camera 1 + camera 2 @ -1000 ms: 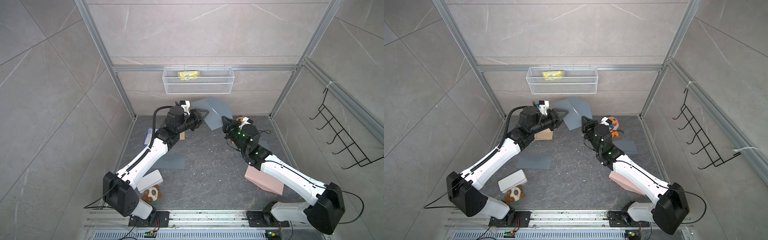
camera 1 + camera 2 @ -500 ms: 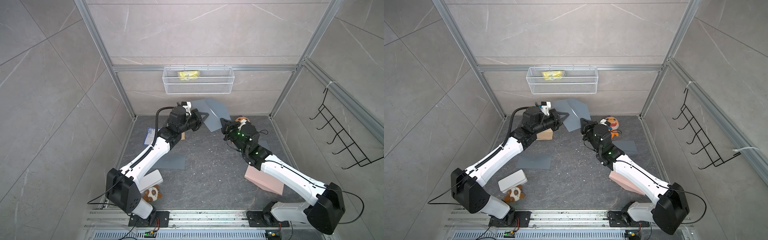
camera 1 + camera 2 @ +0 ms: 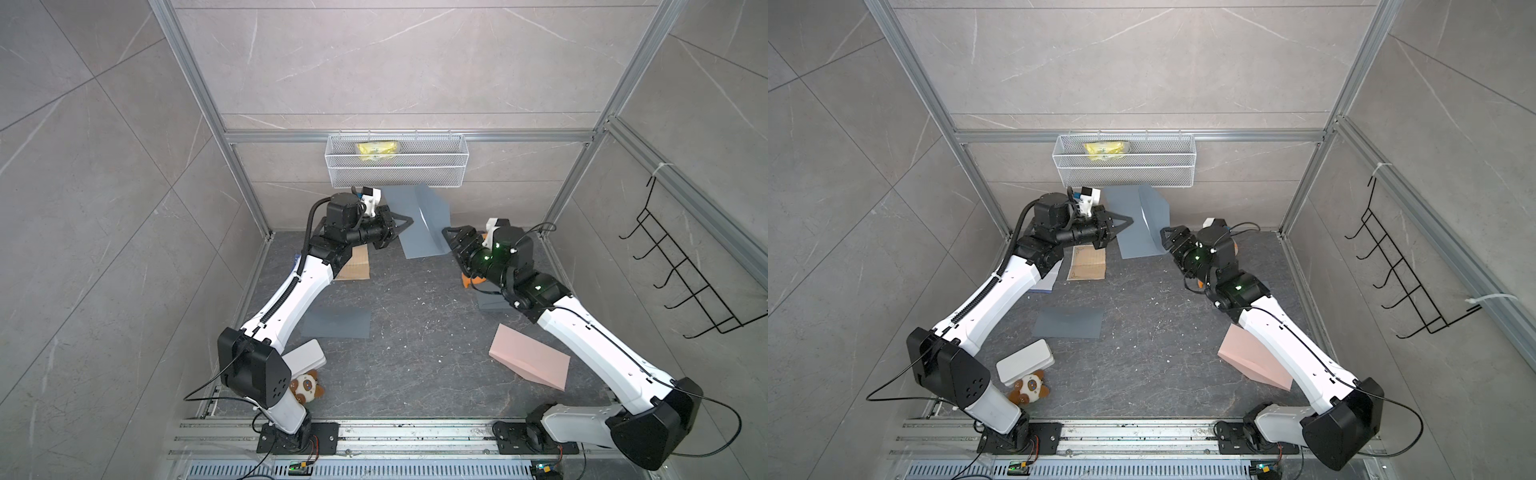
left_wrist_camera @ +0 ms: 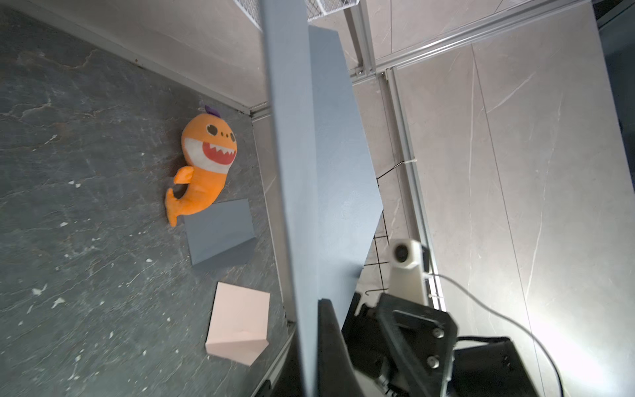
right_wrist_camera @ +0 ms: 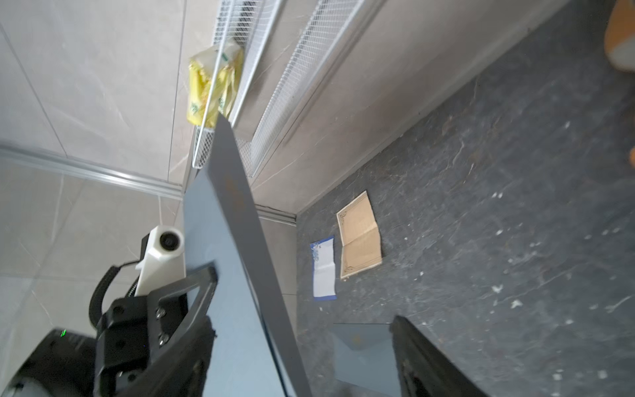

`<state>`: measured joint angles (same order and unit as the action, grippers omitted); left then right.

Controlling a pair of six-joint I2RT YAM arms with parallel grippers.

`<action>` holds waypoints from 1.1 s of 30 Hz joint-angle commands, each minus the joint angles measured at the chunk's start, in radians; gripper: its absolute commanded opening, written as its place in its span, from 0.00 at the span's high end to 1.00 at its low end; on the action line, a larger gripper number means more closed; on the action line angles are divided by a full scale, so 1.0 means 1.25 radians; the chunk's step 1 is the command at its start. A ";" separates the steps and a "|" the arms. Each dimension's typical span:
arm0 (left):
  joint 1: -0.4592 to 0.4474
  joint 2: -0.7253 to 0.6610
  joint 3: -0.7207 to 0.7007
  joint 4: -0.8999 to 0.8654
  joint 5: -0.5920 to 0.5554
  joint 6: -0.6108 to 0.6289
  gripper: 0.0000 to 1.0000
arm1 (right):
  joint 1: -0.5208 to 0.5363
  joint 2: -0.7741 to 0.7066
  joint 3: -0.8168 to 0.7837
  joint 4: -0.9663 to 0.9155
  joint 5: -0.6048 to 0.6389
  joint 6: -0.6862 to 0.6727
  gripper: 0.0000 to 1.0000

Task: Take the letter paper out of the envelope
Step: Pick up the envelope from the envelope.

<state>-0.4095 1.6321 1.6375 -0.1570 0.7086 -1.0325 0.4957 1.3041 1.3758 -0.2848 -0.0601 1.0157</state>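
A grey-blue envelope (image 3: 417, 232) (image 3: 1138, 237) hangs in the air at the back middle, below the wire basket, with its flap (image 3: 436, 208) folded outward. My left gripper (image 3: 409, 220) (image 3: 1130, 220) is shut on the envelope's left edge; in the left wrist view one black finger (image 4: 328, 337) presses against the sheet (image 4: 295, 178). My right gripper (image 3: 446, 233) (image 3: 1165, 232) stands open at the envelope's right edge. In the right wrist view one finger (image 5: 419, 357) is well apart from the envelope (image 5: 220, 292). The letter paper lies on the floor at the left back.
On the floor lie a brown folded sheet (image 5: 360, 237), a white and blue sheet (image 5: 324, 268), two grey envelopes (image 3: 336, 324) (image 4: 220, 233), a pink envelope (image 3: 528, 361), an orange plush (image 4: 206, 161), a white box (image 3: 305, 353) and a panda plush (image 3: 306, 386). The wire basket (image 3: 395, 178) hangs just above.
My left gripper has closed on the envelope's left edge. My right gripper, shut on its right edge before, has opened and let go.
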 commanded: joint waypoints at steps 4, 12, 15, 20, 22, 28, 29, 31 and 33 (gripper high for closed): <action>0.047 0.029 0.052 -0.098 0.203 0.152 1.00 | -0.033 0.053 0.161 -0.274 -0.204 -0.441 0.13; 0.053 0.049 0.050 0.011 0.302 0.111 1.00 | -0.068 0.103 0.193 -0.315 -0.298 -0.496 0.14; 0.053 0.048 0.034 0.064 0.320 0.075 1.00 | -0.091 0.112 0.175 -0.272 -0.328 -0.469 0.14; 0.052 0.040 0.004 0.150 0.340 0.014 1.00 | -0.137 0.142 0.168 -0.220 -0.415 -0.430 0.16; 0.053 0.038 -0.007 0.178 0.346 -0.009 1.00 | -0.161 0.149 0.156 -0.190 -0.449 -0.410 0.17; 0.053 0.039 -0.026 0.282 0.350 -0.095 1.00 | -0.216 0.174 0.063 0.038 -0.623 -0.267 0.20; 0.052 0.041 -0.025 0.292 0.351 -0.106 1.00 | -0.219 0.176 0.041 0.090 -0.646 -0.228 0.20; 0.046 0.046 -0.022 0.301 0.352 -0.117 1.00 | -0.220 0.181 0.019 0.145 -0.661 -0.194 0.20; 0.039 0.049 -0.018 0.307 0.352 -0.120 1.00 | -0.220 0.186 0.013 0.159 -0.666 -0.183 0.20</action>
<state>-0.3477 1.6993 1.5963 0.1291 1.1038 -1.1347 0.2199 1.5311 1.4052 -0.2310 -0.8104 0.7021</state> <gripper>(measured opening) 0.049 0.799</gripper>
